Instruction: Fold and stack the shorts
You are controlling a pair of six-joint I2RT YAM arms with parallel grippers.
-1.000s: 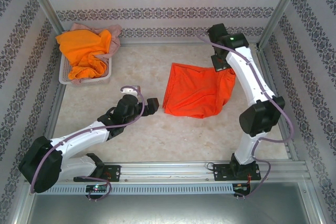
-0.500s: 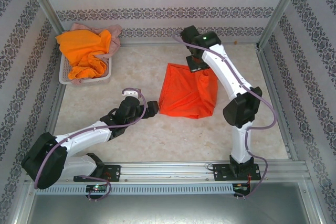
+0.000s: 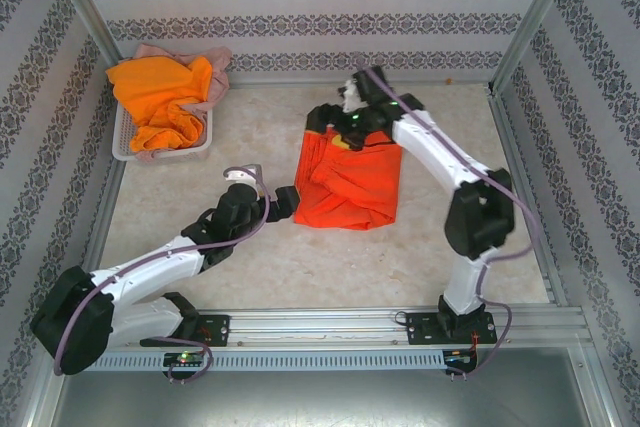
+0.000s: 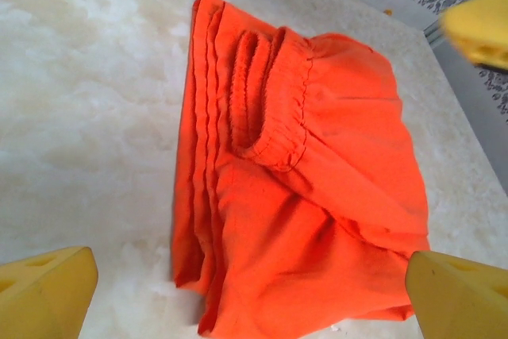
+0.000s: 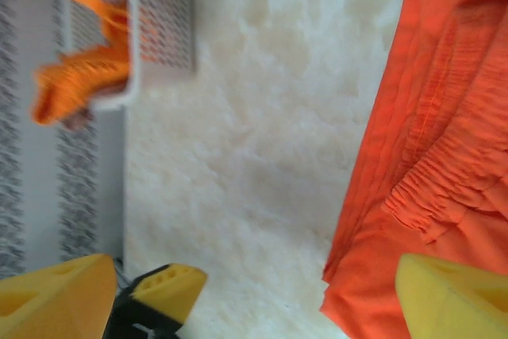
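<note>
- Three shorts in play: the red-orange soft fabric shorts (image 3: pixel 345 187) are lying mid-table on the pale marbled table (image 3: pixel 330 267). The lighter bright orange fabric shorts (image 3: pixel 160 97) and dusty pink fabric shorts (image 3: pixel 218 72) are sitting heaped in the white plastic mesh basket (image 3: pixel 122 145) at far left.
- Just changed: a sec ago the red-orange pair was spreading wider, w/ the right gripper (image 5: pixel 254 301) at its far-right corner. Now that half is lying folded over to the left, so the pair is looking narrower and thicker.
- The right gripper is now hanging over the far-left corner w/ jaws standing wide apart, clamping nothing. Release is looking done.
- The left gripper (image 4: pixel 254 298) is sitting just beside the near-left edge, closer than a sec ago. Its jaws are wide apart too, gripping nothing.
- Meaning for the task: first fold of pair no. 1 is prob. finishing. A second fold may be needed, and two pairs are waiting in the basket, so this is looking like an early stage.
- Orientation: stacked edges are running along the left side, far to near. The gathered waistband (image 4: pixel 274 117) is showing on the top layer, just right of those edges and running approx the same way.
- Long axis: appearing far-near, w/ the near end drifting slightly left. The pair is close to square, so that's a judgement. Which way the leg hems are pointing, can't tell.
</note>
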